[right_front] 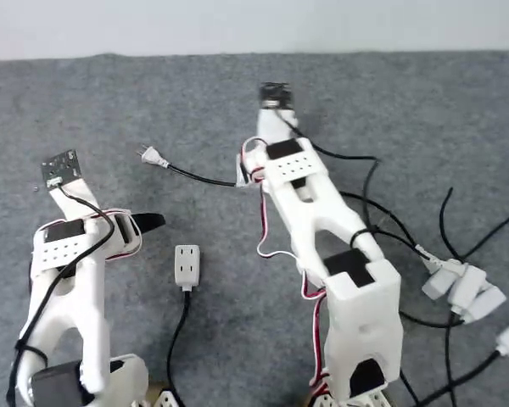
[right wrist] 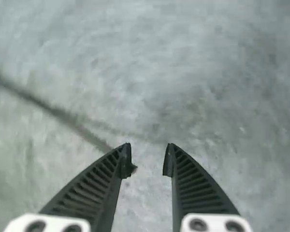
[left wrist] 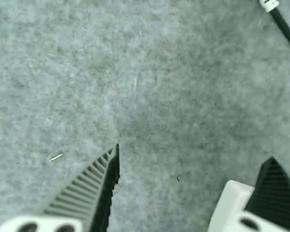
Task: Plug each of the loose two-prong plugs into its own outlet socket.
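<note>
On the left side of the gray tabletop (right_front: 424, 119), my left gripper (left wrist: 191, 166) is spread wide open. Its two black fingers (left wrist: 94, 186) are far apart and hold nothing, with bare gray tabletop between them. My left arm (right_front: 68, 280) is bent low and close to its base, and its gripper points down toward the tabletop. My right gripper (right wrist: 147, 157) is open just a little. There is a small gap between its tips and nothing in that gap. A dark, blurry cord (right wrist: 53, 111) runs up close to one of its tips, but I cannot tell if they touch. My right arm (right_front: 322, 220) is stretched long, away from its base and toward the far side of the tabletop. One loose two-prong plug (right_front: 153, 156) lies flat between the two arms, apart from both grippers, and its black cord trails off toward my right arm. The white outlet socket (right_front: 187, 264) lies near my left gripper, well apart from the plug, with nothing plugged into it. Over by the right edge there is a bunch of white plugs and sockets (right_front: 461, 287) with black cords tangled around them.
</note>
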